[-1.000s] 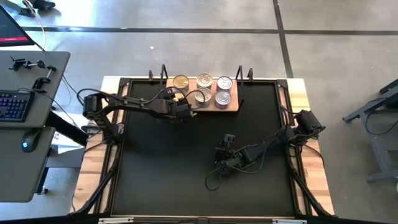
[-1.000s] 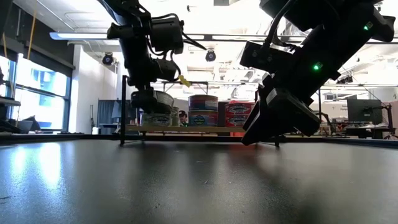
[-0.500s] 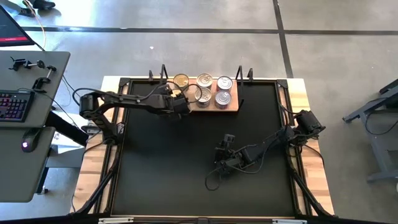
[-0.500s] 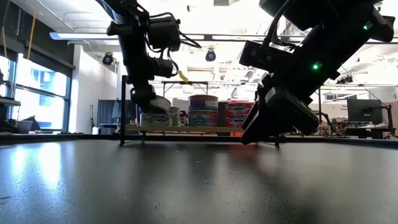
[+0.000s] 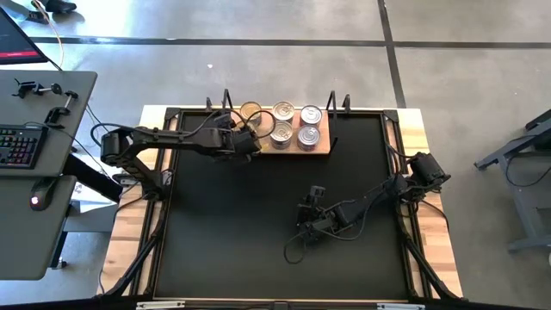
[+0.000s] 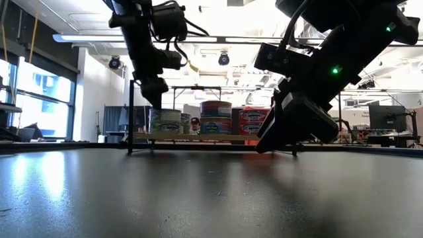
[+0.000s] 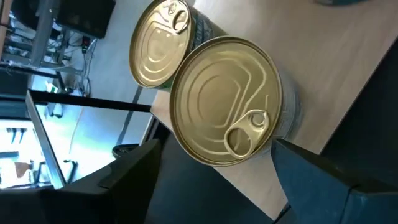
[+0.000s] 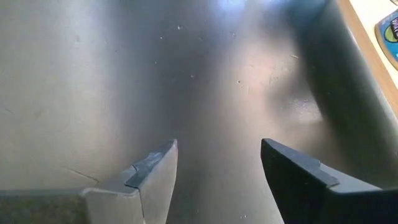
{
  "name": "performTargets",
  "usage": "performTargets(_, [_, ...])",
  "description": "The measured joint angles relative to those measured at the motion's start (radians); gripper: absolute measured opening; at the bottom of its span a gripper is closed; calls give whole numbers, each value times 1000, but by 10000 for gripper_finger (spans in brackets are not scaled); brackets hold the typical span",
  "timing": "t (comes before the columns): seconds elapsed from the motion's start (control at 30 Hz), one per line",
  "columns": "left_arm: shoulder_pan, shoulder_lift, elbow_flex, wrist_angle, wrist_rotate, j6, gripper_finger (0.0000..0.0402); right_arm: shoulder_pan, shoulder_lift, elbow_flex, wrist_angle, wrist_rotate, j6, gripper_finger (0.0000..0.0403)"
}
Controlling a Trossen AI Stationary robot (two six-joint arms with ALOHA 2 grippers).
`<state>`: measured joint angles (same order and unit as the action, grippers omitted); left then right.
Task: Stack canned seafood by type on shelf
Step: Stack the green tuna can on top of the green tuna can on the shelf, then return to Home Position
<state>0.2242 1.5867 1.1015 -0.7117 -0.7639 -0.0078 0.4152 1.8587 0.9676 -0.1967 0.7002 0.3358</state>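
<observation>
Tabletop (image 5: 258, 241), big, black and flat, takes up most of what we see from above, and the flat light-brown wooden shelf (image 5: 322, 148) with thin black uprights sits at its 12 o'clock edge. On that board we count six small round tins with shiny lids (image 5: 309, 114), two rows of three; the two at the 9 o'clock end have gold lids, the rest look silver. From table height the middle and right tins show red-pink labels and sit two high (image 6: 216, 117).

Left gripper (image 5: 245, 142) hangs just off the shelf's 9 o'clock end, above the gold-lidded tin with a ring pull (image 7: 225, 101), fingers spread wide either side of it and not touching it. A second gold tin (image 7: 161, 42) sits right behind that one, touching or nearly so.

Right gripper (image 5: 306, 226) sits well apart from the shelf, around 5 o'clock from the table's middle, low over bare tabletop, fingers (image 8: 152, 171) apart with nothing between them.
</observation>
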Motion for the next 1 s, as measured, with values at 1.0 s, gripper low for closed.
performTargets(1.0, [-397, -486, -583, 794, 239, -174, 298, 137, -896, -639, 46, -112, 154, 224])
